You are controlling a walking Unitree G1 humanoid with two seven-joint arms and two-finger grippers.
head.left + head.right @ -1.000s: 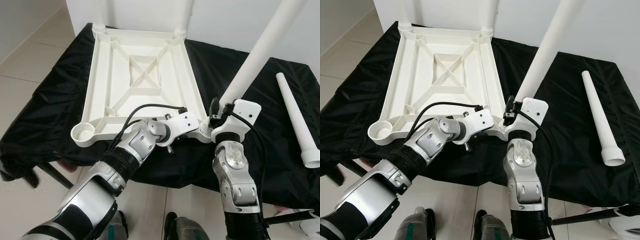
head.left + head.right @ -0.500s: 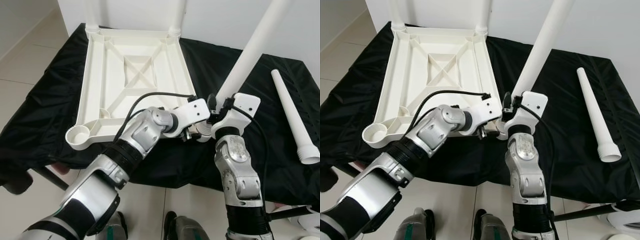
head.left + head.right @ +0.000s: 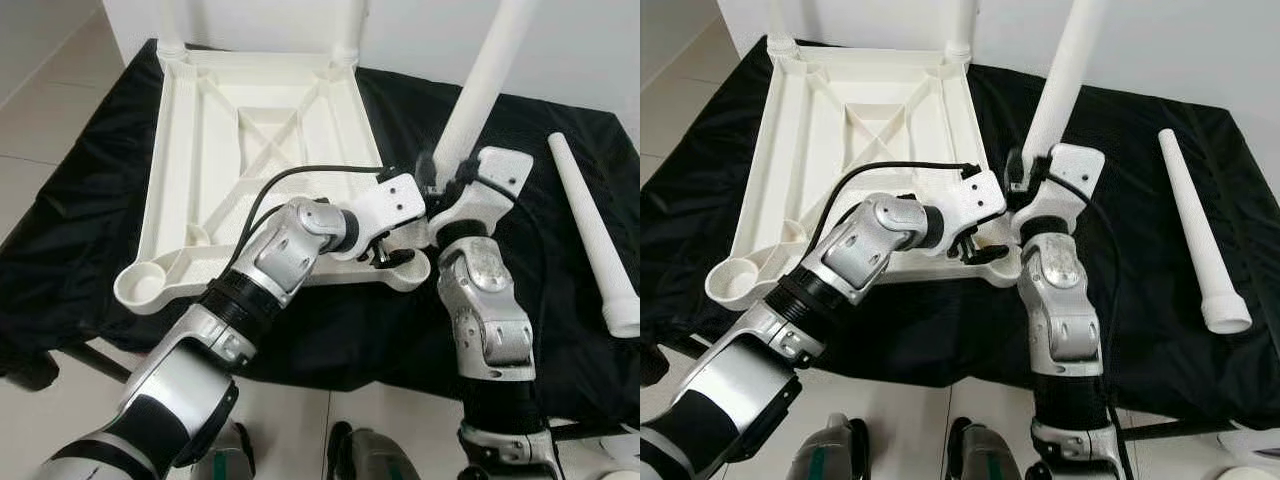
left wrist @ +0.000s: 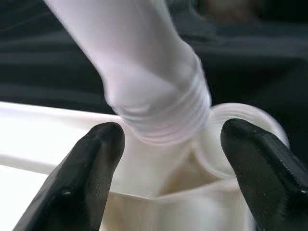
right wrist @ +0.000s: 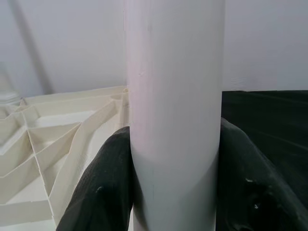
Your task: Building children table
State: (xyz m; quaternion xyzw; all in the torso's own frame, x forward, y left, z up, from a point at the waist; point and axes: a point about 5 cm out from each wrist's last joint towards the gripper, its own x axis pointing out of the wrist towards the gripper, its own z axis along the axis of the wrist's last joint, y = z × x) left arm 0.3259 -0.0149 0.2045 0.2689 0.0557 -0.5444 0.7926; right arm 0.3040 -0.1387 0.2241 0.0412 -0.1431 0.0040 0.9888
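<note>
From the head, both arms bend inward over the near right corner of the upturned table top [image 3: 250, 130]; the right gripper [image 3: 447, 180] clamps a tilted leg [image 3: 480, 95]. At the left wrist, the left gripper [image 4: 175, 159] gapes wide around the leg's threaded end above a corner socket [image 4: 240, 130]. At the right wrist, black fingers [image 5: 103, 187] press both sides of the leg; no writing is readable.

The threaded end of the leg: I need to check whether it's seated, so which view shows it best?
The left wrist view: the threaded end sits close up, tilted, beside the corner socket, between the left gripper's open fingers. In the head views the arms hide it. The right wrist view shows the right gripper clamping the smooth shaft.
</note>
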